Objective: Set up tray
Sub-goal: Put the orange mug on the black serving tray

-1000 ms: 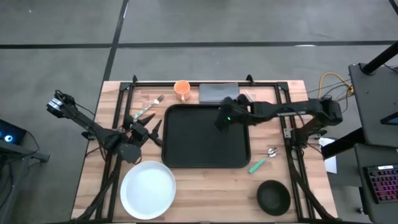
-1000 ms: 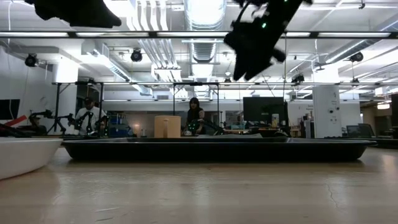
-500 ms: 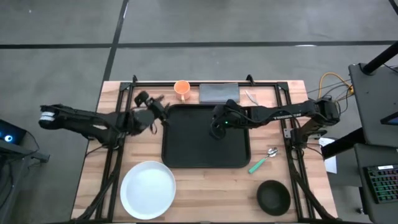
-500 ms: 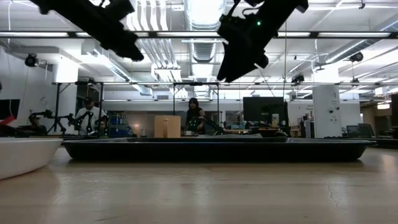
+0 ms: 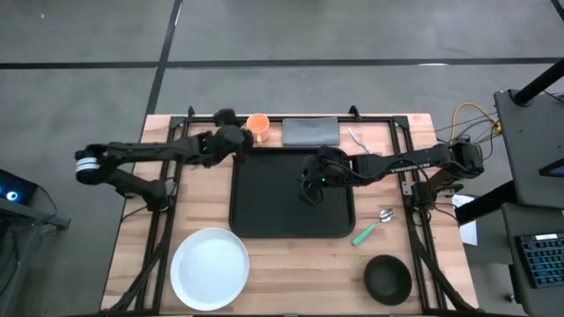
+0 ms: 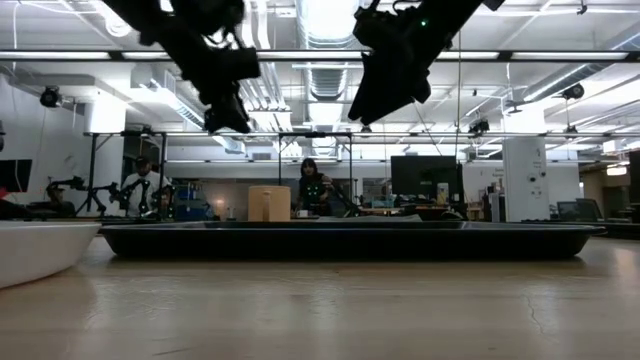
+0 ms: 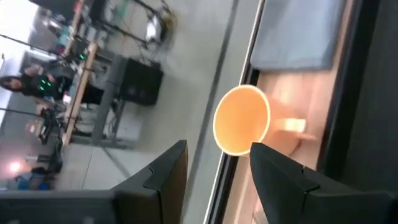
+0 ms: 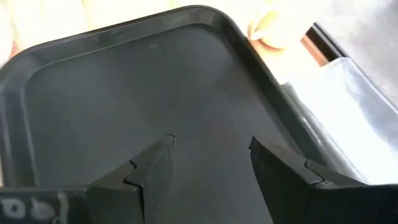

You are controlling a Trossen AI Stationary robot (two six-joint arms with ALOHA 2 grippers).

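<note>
Left gripper [image 5: 236, 132], fingers parted and empty, is held just left of the orange cup [image 5: 257, 125] at the far edge. Right gripper [image 5: 308, 189], fingers spread and empty, hangs above the tray [image 5: 264, 220] at table centre. The cup is best straddled at its thin round rim before closing. Tray: black, smooth, rounded corners, raised rim.

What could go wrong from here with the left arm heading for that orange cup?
The left gripper hovers open beside the orange cup, which sits at the table's far edge; a misjudged approach could knock it off. The right gripper hangs open over the tray, so both arms working near the tray's far rim might collide.
</note>
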